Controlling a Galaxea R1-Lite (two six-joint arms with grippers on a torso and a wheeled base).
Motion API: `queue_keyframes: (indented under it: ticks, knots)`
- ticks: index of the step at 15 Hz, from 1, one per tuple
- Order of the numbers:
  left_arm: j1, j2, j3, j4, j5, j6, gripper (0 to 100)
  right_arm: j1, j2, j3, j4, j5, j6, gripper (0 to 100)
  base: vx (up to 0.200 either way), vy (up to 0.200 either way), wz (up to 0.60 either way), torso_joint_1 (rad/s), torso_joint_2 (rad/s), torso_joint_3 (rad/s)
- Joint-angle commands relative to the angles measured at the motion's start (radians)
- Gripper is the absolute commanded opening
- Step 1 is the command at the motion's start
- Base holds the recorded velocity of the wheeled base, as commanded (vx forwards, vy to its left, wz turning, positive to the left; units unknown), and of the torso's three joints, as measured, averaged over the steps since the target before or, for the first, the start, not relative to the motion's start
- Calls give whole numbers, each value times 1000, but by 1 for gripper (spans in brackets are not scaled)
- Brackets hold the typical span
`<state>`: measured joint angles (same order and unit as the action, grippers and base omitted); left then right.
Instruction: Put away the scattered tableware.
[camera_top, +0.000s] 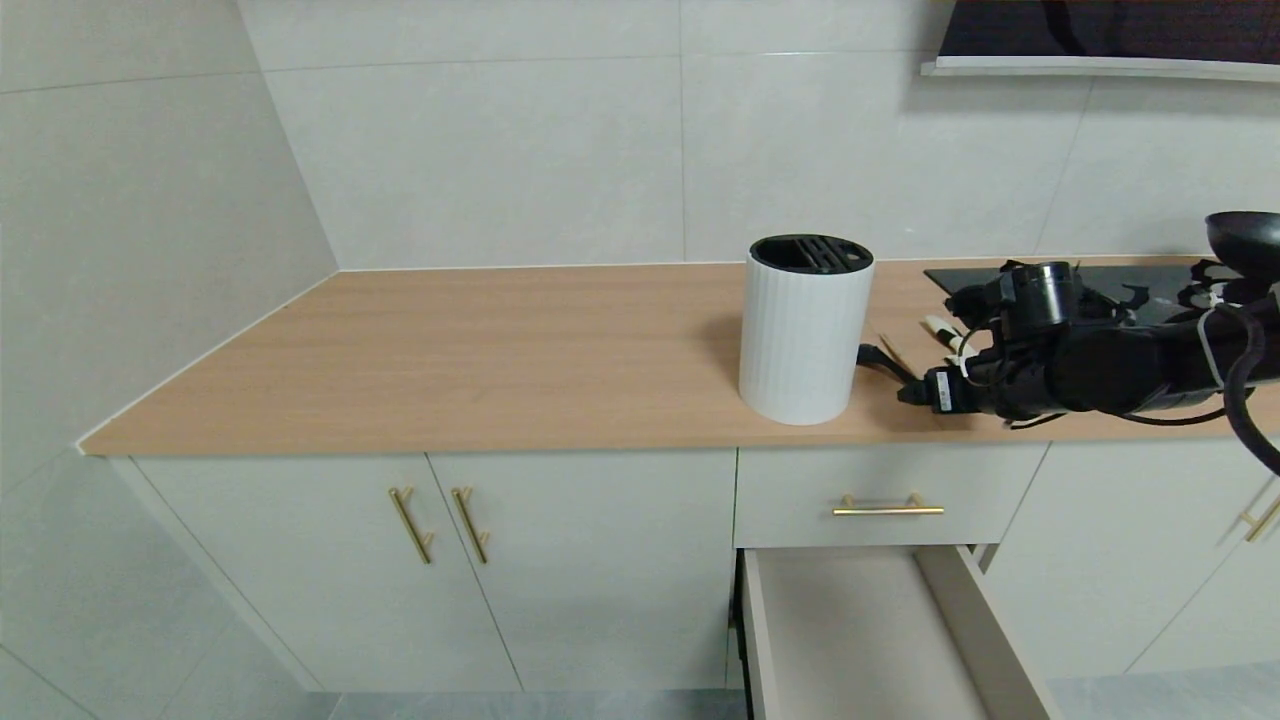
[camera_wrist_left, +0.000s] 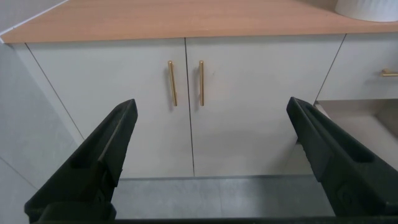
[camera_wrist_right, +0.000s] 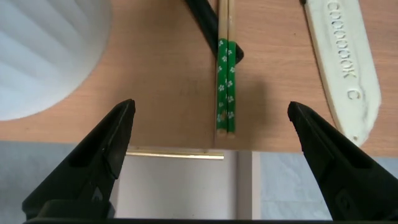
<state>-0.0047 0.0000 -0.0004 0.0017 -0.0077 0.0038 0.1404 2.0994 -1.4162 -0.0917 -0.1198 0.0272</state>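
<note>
A pair of chopsticks (camera_wrist_right: 225, 74) with green flowered ends lies on the wooden counter (camera_top: 500, 350), beside a black utensil handle (camera_wrist_right: 202, 22) and a white-handled utensil (camera_wrist_right: 345, 68). My right gripper (camera_wrist_right: 211, 115) hovers open just above the chopsticks' green ends, at the counter's front edge (camera_top: 908, 392). To its left stands a white ribbed utensil holder (camera_top: 806, 340) with a black slotted top. My left gripper (camera_wrist_left: 211, 109) is open and holds nothing, low in front of the cabinet doors (camera_wrist_left: 186, 99).
An open drawer (camera_top: 850, 640) sticks out below the counter, under a closed drawer with a gold handle (camera_top: 888, 509). A black cooktop (camera_top: 1060, 275) and a dark pan (camera_top: 1245, 235) sit at the right. Tiled walls close the back and left.
</note>
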Motion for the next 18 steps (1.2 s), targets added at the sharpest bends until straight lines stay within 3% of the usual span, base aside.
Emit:
queue_keyframes:
  ticks: [1, 8, 9, 18]
  knots:
    - [0, 0, 0, 0, 0, -1, 100, -7, 24, -9, 0, 0, 0, 100, 0, 0, 0, 0, 0, 0]
    - [0, 0, -1, 0, 0, -1, 100, -9, 50, -21, 0, -1, 0, 100, 0, 0, 0, 0, 0, 0]
    - [0, 0, 0, 0, 0, -1, 100, -9, 50, -21, 0, -1, 0, 0, 0, 0, 0, 0, 0, 0]
    - [0, 0, 0, 0, 0, 1, 100, -10, 42, -27, 0, -1, 3, 0, 0, 0, 0, 0, 0, 0]
